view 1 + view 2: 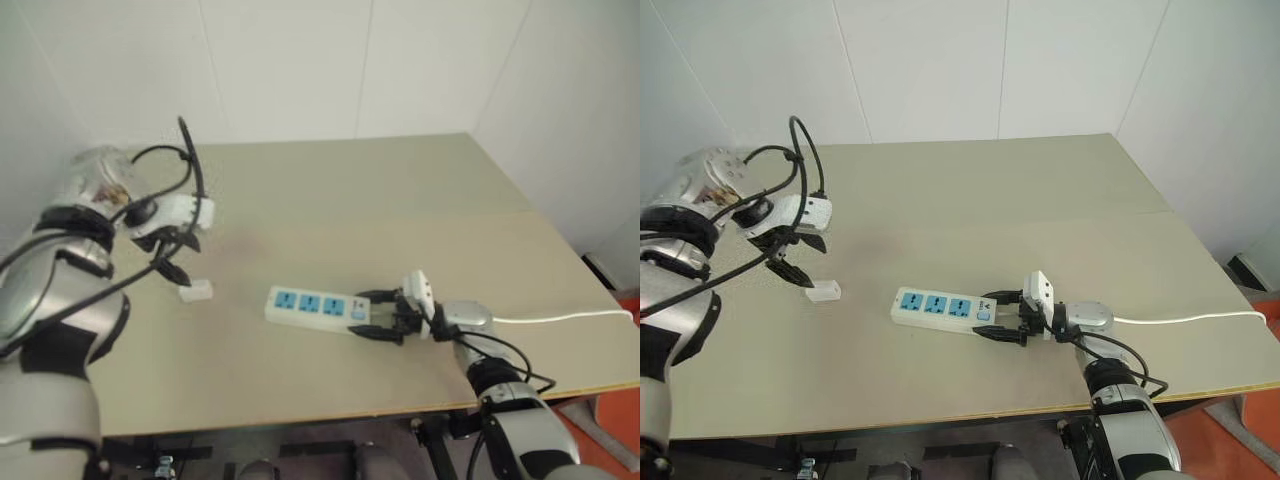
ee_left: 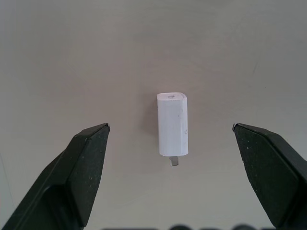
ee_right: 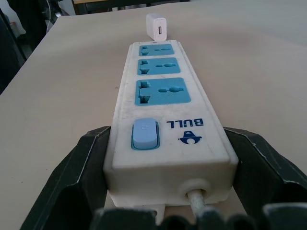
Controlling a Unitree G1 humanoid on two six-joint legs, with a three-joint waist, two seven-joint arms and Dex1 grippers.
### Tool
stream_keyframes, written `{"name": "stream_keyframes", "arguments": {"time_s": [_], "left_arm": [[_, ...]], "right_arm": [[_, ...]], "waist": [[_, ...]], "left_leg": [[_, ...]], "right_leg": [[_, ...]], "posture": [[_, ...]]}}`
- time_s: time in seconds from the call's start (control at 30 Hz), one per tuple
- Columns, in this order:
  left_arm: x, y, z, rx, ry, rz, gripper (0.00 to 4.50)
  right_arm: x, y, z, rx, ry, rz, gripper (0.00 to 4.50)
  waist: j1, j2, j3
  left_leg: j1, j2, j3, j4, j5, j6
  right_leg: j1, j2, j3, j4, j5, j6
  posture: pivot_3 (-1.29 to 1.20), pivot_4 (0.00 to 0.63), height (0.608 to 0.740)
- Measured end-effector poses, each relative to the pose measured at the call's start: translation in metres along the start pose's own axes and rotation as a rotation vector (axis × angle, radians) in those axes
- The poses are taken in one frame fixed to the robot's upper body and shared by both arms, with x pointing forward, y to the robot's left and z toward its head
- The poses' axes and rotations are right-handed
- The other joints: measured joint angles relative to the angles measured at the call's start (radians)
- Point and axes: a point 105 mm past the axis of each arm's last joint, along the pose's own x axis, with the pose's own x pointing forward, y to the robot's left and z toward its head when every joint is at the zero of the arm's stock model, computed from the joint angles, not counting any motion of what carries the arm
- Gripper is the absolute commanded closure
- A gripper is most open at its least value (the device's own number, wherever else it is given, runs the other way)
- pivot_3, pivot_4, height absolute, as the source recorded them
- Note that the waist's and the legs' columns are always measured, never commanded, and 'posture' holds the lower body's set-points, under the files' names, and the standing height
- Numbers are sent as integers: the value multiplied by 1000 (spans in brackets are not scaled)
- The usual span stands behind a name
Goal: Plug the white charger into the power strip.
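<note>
Charger-to-strip work on a tan bench (image 1: pixel 420 200): I have both arms out over it, the plug not yet lifted. Largest of the task's pieces, the power strip (image 1: pixel 310 303) lies flat toward the near edge, about midway along it, three blue sockets facing up and its thin cord (image 1: pixel 560 319) trailing off toward the bench's right edge. My right claw (image 1: pixel 385 318) is clamped on the strip's cord end, one black finger on each long side, beside the blue button (image 3: pixel 144 133). My left claw (image 1: pixel 797 256) hangs pointing down with its fingers (image 2: pixel 86 158) spread wide apart, empty, straddling the white charger (image 2: pixel 172 123) from above without touching it. That charger lies on its side on the bare bench, just off the strip's far end, toward the left edge, one metal prong showing at an end.

By my judgement it is light, rigid and smooth-skinned, so it could slip or skate if pinched off-centre. I would take it across the two broad flat sides, at mid-body, leaving the prong end clear.
</note>
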Motion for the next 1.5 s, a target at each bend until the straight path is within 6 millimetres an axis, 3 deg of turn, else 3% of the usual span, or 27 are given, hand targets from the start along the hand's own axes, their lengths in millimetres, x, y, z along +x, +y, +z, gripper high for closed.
{"name": "stream_keyframes", "arguments": {"time_s": [0.23,1.0,1.1,1.4,1.5], "left_arm": [[28,-10,-9,13,48,-77,0],[56,-9,-2,53,89,-75,0],[60,-9,-2,56,101,-80,589],[67,-3,-7,86,148,-9,3427],[68,-3,-7,86,149,-6,3469]], "right_arm": [[2,0,0,0,-3,0,1112],[3,3,1,-5,-9,-6,1112],[3,3,1,-5,-9,-7,1112],[4,3,1,5,-8,-10,1112],[4,3,1,8,-7,-12,1112]], "waist": [[-3,0,0],[-7,0,0],[-6,0,0],[-6,0,0],[-6,0,0]], "left_leg": [[0,0,0,0,0,0],[0,0,0,0,0,0],[0,0,-1,0,0,0],[1,0,0,0,0,0],[1,0,0,0,0,0]], "right_leg": [[0,0,0,2,0,0],[0,0,0,3,0,0],[0,0,0,4,0,0],[1,0,0,4,0,0],[1,0,0,5,0,0]], "posture": [[0,150,740],[0,150,740],[0,150,740],[0,150,740],[0,150,740]]}}
